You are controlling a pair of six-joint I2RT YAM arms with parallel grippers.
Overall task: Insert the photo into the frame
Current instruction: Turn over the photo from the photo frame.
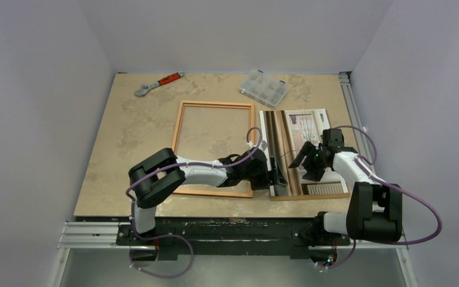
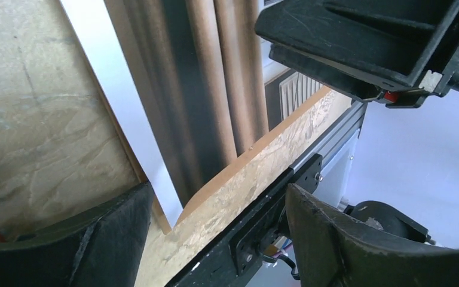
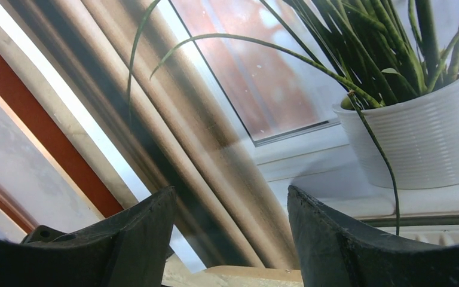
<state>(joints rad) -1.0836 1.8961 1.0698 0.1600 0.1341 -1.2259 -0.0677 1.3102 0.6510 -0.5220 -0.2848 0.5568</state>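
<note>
Top external view: we see the photo (image 1: 293,122) beside the frame (image 1: 214,104) on the bench (image 1: 131,137), not yet inserted; left fingers (image 2: 95,239) and right fingers (image 3: 125,239) stand wide, holding nothing.

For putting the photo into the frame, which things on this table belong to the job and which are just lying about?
Part of the job:
- the photo, lying face up to the right of the frame
- the frame, lying flat mid-table with nothing in it

Just lying about:
- wrench with a red handle, far left
- clear plastic parts box, at the far edge
</note>
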